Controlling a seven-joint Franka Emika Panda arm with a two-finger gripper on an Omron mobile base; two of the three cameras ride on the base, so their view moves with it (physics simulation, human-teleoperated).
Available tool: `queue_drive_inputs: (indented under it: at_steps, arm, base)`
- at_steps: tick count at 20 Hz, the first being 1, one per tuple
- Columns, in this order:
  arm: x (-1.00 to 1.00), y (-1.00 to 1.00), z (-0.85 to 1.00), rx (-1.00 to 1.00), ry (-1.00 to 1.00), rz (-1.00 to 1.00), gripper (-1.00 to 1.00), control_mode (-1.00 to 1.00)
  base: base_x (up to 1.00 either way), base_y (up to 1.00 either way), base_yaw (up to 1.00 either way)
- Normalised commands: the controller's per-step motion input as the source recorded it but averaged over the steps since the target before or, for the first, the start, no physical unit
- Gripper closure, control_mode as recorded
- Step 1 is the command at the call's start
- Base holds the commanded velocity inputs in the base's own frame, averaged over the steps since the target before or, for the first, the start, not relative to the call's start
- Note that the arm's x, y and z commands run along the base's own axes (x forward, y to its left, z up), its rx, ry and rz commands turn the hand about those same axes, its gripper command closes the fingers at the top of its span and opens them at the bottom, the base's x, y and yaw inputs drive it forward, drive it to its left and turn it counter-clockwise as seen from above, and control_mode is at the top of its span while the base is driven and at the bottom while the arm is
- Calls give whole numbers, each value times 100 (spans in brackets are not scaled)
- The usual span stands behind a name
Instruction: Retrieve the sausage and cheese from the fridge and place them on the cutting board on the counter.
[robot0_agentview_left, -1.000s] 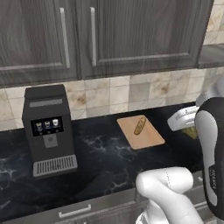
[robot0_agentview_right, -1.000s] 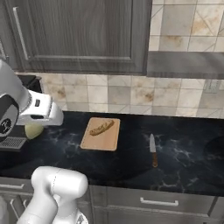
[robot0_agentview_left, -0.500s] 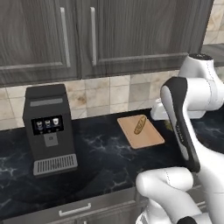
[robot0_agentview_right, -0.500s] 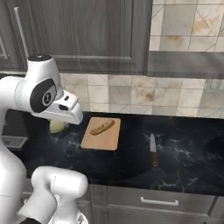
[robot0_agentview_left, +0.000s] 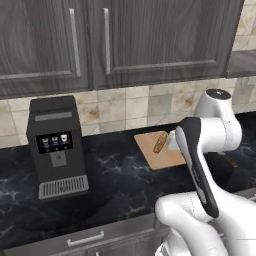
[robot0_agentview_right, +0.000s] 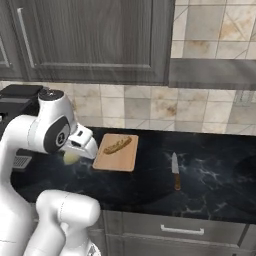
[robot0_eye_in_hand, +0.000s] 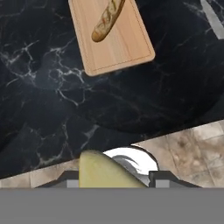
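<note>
My gripper (robot0_agentview_right: 75, 156) is shut on the cheese (robot0_agentview_right: 70, 158), a yellow-green chunk, and hangs just left of the cutting board (robot0_agentview_right: 116, 155) in the right base view. In the hand view the cheese (robot0_eye_in_hand: 104, 171) sits between the fingertips, above the black counter (robot0_eye_in_hand: 65, 109), with the cutting board (robot0_eye_in_hand: 114, 46) further ahead. In the left base view my arm covers the right edge of the cutting board (robot0_agentview_left: 156, 154). The fridge is out of view.
A tan sausage lies across the board. A knife (robot0_agentview_right: 175, 171) rests on the counter to the right of the board. The black coffee machine (robot0_agentview_left: 56, 145) stands at the left, under the dark wall cabinets (robot0_agentview_left: 125, 40).
The arm has swung in from the side, carrying the cheese over the counter up to the cutting board. The board, sausage, knife and coffee machine have stayed put.
</note>
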Motion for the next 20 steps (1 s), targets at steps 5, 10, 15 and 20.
queue_drive_inputs:
  at_steps: [5,10,15,20]
  arm:
    - [54,-24,-49,0,0,-3,100,-100]
    - [88,-53,-39,0,1,-8,100,-100]
    - [92,-23,-31,0,0,-6,100,-100]
    - [85,-5,-26,0,0,-2,100,-100]
  base:
    - [0,0,0]
    - [0,0,0]
    - [0,0,0]
    - [0,0,0]
